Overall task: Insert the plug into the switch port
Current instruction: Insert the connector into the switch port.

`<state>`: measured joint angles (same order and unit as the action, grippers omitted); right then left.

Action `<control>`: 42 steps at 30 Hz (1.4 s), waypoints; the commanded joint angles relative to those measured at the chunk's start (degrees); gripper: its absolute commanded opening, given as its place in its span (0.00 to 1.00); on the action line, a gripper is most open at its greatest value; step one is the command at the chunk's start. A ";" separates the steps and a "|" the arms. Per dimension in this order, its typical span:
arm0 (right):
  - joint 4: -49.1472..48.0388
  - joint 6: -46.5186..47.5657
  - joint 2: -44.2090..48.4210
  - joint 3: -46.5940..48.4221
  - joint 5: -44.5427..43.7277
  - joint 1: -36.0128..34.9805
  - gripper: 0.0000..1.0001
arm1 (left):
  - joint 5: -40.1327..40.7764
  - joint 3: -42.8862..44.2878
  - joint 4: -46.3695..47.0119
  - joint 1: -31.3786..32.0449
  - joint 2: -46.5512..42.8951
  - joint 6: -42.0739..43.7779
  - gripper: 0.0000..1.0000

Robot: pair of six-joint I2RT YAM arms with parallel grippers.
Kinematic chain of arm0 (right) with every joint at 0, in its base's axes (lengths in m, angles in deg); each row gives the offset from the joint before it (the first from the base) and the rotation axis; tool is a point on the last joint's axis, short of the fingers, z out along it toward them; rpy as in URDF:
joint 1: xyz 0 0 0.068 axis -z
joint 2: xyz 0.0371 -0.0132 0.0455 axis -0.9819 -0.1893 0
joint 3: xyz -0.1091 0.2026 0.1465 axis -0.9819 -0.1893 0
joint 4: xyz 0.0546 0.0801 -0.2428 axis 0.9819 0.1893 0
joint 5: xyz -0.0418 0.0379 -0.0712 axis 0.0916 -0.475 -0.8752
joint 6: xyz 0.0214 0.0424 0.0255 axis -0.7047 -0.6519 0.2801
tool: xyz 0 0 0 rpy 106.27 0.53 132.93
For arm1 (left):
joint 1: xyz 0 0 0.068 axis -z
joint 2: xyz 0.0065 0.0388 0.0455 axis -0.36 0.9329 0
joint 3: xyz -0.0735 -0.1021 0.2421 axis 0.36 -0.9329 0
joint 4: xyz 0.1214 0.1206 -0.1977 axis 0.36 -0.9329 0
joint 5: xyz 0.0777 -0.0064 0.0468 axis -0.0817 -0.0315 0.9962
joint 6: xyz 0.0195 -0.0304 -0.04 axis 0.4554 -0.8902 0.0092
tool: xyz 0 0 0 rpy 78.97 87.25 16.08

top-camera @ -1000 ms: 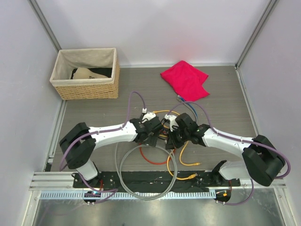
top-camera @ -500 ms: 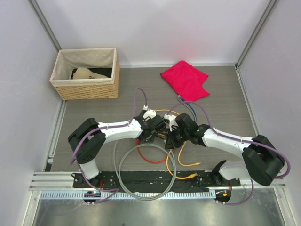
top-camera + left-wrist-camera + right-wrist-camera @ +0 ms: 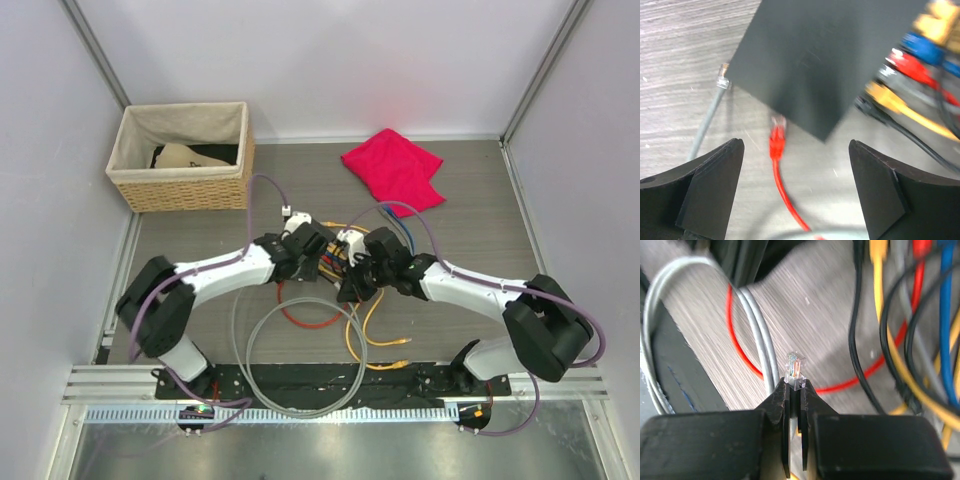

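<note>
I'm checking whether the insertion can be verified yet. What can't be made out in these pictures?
1. Free sockets of the switch: left wrist view, that edge is blurred and cut off; top view, too small.
2. Which cable the plug in the right pincer belongs to: right wrist view, the pincer hides it.

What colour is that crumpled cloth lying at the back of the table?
Bright pinkish red; the cloth shows best in the top external view.
</note>
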<state>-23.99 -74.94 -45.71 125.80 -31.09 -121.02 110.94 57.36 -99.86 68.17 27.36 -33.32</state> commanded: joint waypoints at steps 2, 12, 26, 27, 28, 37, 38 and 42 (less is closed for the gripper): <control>-6.36 3.37 -1.79 4.26 6.00 -0.34 0.01 | -5.33 -6.26 4.86 -0.40 -13.41 -3.66 0.92; -14.36 1.18 -6.36 5.23 9.60 -0.43 0.01 | -15.18 -18.04 17.24 -1.72 -30.82 -16.66 0.83; -19.81 0.12 -9.09 4.36 11.19 -0.96 0.01 | -24.50 -16.47 27.55 -1.72 -19.84 -29.86 0.54; -20.07 -0.05 -9.00 4.27 11.19 -0.96 0.01 | -24.67 -16.38 27.19 -1.72 -19.32 -29.95 0.49; -20.42 -0.06 -9.00 4.09 10.84 -0.96 0.01 | -24.85 -16.47 26.84 -1.72 -19.22 -30.47 0.46; -21.04 0.82 -8.56 3.65 6.54 -2.10 0.04 | -26.61 -17.87 25.61 -1.63 -19.66 -34.52 0.01; -20.96 1.52 -8.30 3.48 5.75 -2.54 0.08 | -26.61 -17.79 25.35 -1.63 -19.66 -35.22 0.00; -23.06 3.89 -5.23 0.76 -4.50 -6.04 0.28 | -25.73 -17.35 22.71 -1.63 -20.54 -37.33 0.00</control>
<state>-41.17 -73.91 -54.62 128.79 -25.50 -123.71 86.47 38.91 -76.69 66.29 8.13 -67.11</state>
